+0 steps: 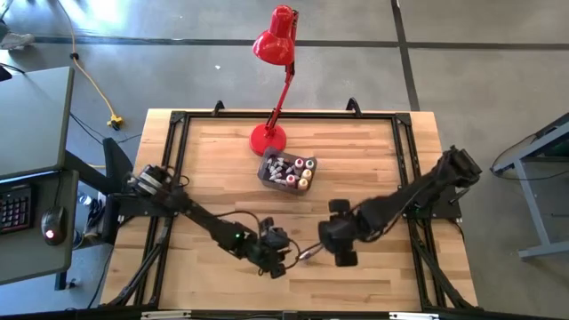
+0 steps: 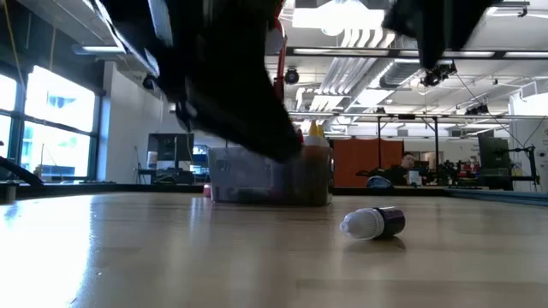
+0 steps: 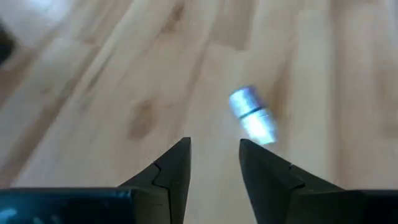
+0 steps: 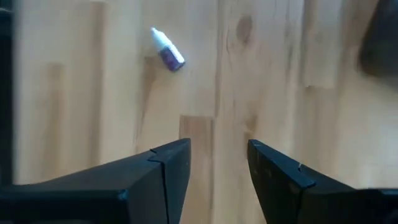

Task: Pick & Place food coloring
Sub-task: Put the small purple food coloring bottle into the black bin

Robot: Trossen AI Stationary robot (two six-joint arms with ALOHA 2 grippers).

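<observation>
One small food coloring bottle (image 2: 374, 222), dark purple with a white cap, lies on its side on the wooden table (image 1: 213, 169); it also shows in the high view (image 1: 308, 254). My left gripper (image 3: 214, 155) is open just short of the bottle (image 3: 252, 118), with nothing between its fingers. My right gripper (image 4: 217, 158) hangs open above bare wood, the bottle (image 4: 168, 48) some way off. In the high view the bottle lies between my left gripper (image 1: 283, 260) and my right gripper (image 1: 342, 252). Several more bottles stand in a grey tub (image 1: 286, 171).
A red desk lamp (image 1: 271, 80) stands on its base at the table's far side, just behind the tub. A black frame (image 1: 178, 133) runs around the tabletop. Bare wood lies to the left and right of the tub.
</observation>
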